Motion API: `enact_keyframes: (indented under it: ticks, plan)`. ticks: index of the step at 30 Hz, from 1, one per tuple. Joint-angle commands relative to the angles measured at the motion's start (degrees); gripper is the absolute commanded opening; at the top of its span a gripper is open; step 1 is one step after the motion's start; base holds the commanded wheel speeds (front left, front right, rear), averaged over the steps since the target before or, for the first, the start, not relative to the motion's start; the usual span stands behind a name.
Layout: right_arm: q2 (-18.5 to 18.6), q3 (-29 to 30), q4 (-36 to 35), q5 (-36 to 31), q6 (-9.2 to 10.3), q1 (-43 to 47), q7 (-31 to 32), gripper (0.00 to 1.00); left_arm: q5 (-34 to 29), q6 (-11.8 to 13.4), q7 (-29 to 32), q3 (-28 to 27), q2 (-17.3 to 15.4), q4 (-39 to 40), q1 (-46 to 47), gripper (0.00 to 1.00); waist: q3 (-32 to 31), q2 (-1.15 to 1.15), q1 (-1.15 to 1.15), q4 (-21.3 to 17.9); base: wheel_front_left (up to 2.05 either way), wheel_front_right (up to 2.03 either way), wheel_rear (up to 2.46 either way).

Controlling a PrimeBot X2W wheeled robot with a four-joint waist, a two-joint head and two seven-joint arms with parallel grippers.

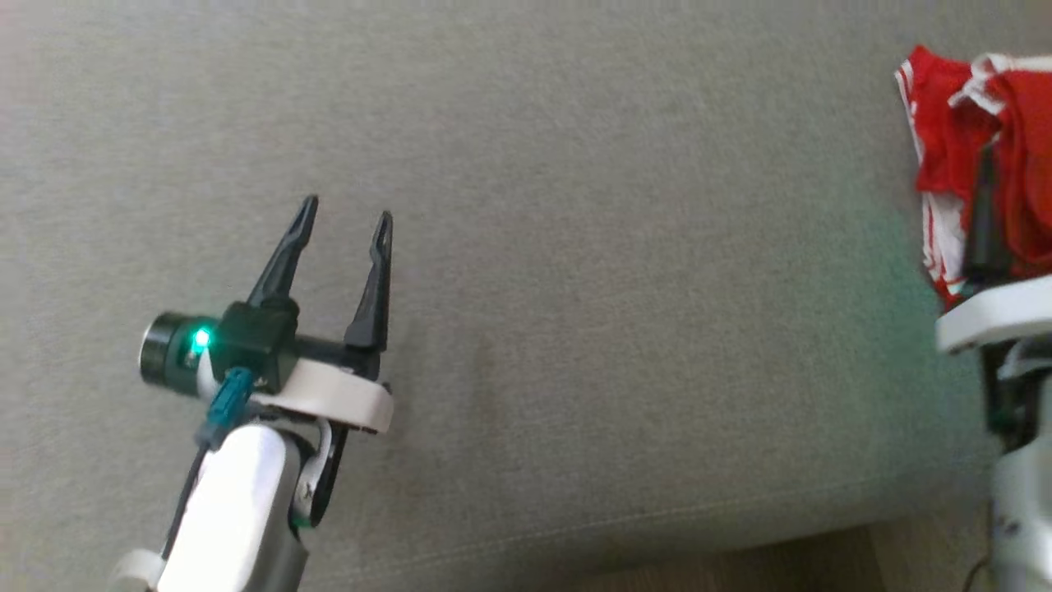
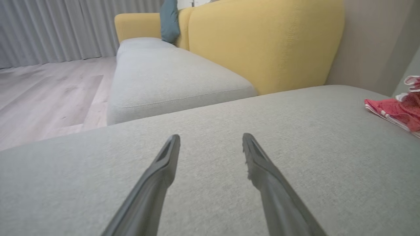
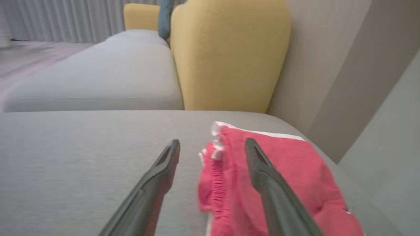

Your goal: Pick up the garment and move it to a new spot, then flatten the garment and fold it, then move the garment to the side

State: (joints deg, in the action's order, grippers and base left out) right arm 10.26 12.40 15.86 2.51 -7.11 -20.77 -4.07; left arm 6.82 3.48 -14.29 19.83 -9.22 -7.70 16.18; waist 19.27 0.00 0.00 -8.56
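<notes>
Left gripper (image 1: pixel 346 210): it's hovering low over bare cushion (image 1: pixel 575 288), sitting at the lower left of the head view. A green light is glowing on its wrist.
Left fingers: they're standing wide apart and gripping nothing, with plain grey fabric showing between them.
Right gripper (image 3: pixel 212 141): it's out at the right end of the cushion, pointing along the seat towards the backrest (image 3: pixel 229 52).
Right fingers: they're spread wide too, with nothing pinched between them. One is crossing in front of the red cloth and the other is hanging over bare grey. I can't tell whether either one is touching the cloth.
Garment (image 3: pixel 295 164): red with white trim, it's lying bunched on the cushion's right end, close to the wall (image 3: pixel 328 65). Its ribbed edge is showing in the gap between the right fingers, and it's well apart from the left gripper.
Cushion: grey and broad, it's stretching bare from the left gripper across to the garment.
Backrest: yellow, it's rising just behind the seat.
Pillow (image 2: pixel 169 19): teal, it's leaning against the yellow back far along the sofa.
Floor (image 2: pixel 42 91): pale wood, it's running up to a grey curtain (image 2: pixel 49 29).
</notes>
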Motion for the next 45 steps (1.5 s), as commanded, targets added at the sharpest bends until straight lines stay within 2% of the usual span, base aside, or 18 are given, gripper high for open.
enact_keyframes:
  ticks: [1, 5, 10, 16, 31, 45]
  plan:
    - [-0.6, -2.5, -4.3, 0.0, -0.37, 1.8, 0.2, 1.00, 0.7, 0.8, -0.6, -2.3, -0.4, 1.5, 0.0, 1.00, -2.8, 0.00, 0.00, 2.6, 0.00, 0.00, 0.00]
    - [-3.4, -6.7, -9.7, 0.8, -0.37, 5.5, 1.6, 1.00, 1.7, 2.1, -0.7, -3.6, 0.0, 1.3, -2.3, 1.00, -5.1, 0.00, 0.00, 4.9, 0.00, 0.00, 0.00]
    - [-5.3, -11.0, -13.5, 2.0, -0.37, 8.9, 3.1, 1.00, 2.7, 3.9, -0.7, -5.7, 0.2, 1.7, -5.4, 1.00, -8.1, 0.00, 0.00, 8.4, 0.00, 0.00, 0.00]
    - [-6.6, -10.6, -16.0, 2.6, -0.37, 13.3, 3.7, 1.00, 3.1, 4.4, -0.7, -6.5, -0.5, 1.5, -8.0, 1.00, -11.3, 0.00, 0.00, 10.1, 0.00, 0.00, 0.00]
    - [-7.4, -11.0, -19.0, 4.6, -0.37, 22.4, 5.9, 1.00, 3.6, 4.7, 0.4, -5.8, -1.9, 0.2, -12.4, 1.00, -18.4, 0.00, 0.00, 9.6, 0.00, 0.00, 0.00]
    - [-7.4, -11.6, -19.5, 5.5, -0.37, 23.2, 7.0, 1.00, 4.2, 5.2, 1.2, -5.5, -2.6, 0.1, -13.0, 1.00, -19.5, 0.00, 0.00, 9.4, 0.00, 0.00, 0.00]
